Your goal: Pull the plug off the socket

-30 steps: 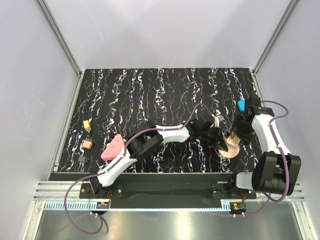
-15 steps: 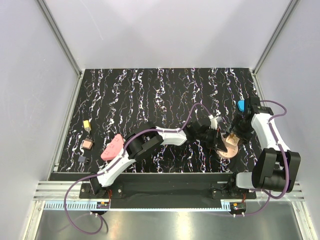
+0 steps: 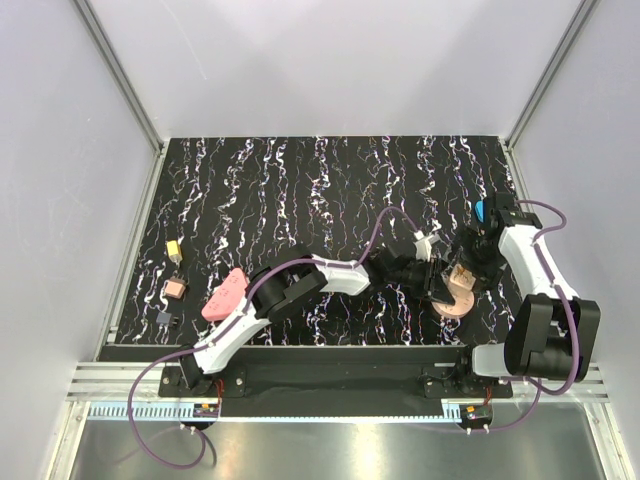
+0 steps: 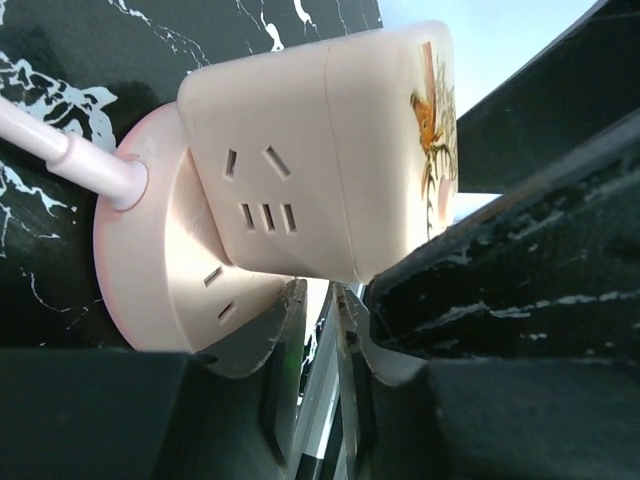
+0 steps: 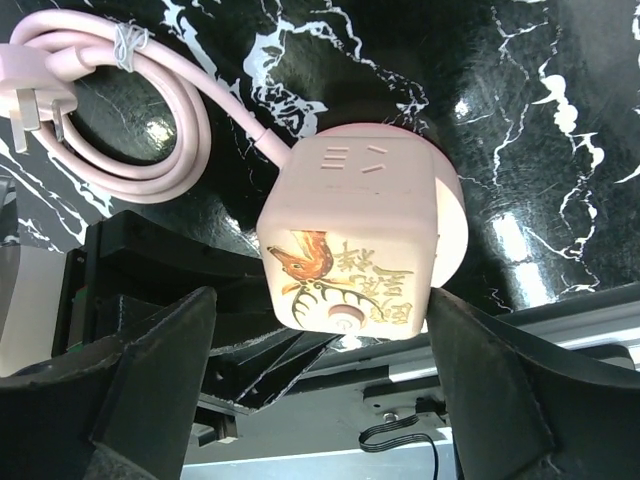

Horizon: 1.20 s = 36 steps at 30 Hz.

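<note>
The plug (image 3: 460, 287) is a pale pink cube with a deer print, on the socket, a round base standing on the black marbled table. The socket's pink cord (image 5: 150, 120) lies coiled beside it. The cord ends in another plug (image 5: 28, 98) with bare prongs, lying free on the table. My right gripper (image 5: 320, 300) is open, one finger on each side of the cube (image 5: 350, 235) with small gaps. The tips of my left gripper (image 4: 322, 310) sit low against the round base (image 4: 150, 290). Its jaws stand a narrow slit apart with nothing between them.
A pink heart-shaped piece (image 3: 226, 294) and three small parts (image 3: 173, 249) (image 3: 175, 288) (image 3: 167, 318) lie at the table's left side. Grey walls close the table on three sides. The arms' purple cables (image 3: 385, 222) loop over the middle.
Both grippers have opened: the left from shut to a narrow slit, the right wider around the cube. The left wrist has shifted slightly left and nearer.
</note>
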Each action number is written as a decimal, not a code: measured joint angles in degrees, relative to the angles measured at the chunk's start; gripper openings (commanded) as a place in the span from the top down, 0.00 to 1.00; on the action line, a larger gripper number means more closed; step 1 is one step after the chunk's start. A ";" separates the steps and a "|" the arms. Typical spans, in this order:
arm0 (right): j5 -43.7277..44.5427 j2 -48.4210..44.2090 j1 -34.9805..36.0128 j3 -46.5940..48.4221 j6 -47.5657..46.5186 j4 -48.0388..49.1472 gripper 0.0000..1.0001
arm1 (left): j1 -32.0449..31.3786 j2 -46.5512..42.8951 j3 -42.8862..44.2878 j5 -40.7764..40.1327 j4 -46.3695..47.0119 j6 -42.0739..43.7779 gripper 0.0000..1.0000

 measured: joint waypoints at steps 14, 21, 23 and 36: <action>0.13 2.71 0.79 0.00 0.37 -0.26 0.23 | -0.35 -0.94 -5.97 -1.18 7.26 -7.87 0.85; 0.09 3.98 0.94 0.00 0.39 -0.26 0.24 | -0.20 -0.70 -5.95 -1.53 7.04 -9.60 0.89; 0.09 4.81 0.94 0.00 0.37 -0.24 0.26 | -0.07 -0.33 -5.70 -1.22 7.19 -10.51 0.91; 0.46 5.46 1.05 0.04 0.55 -0.42 1.00 | 0.22 0.92 -2.19 -1.60 3.80 -11.82 1.00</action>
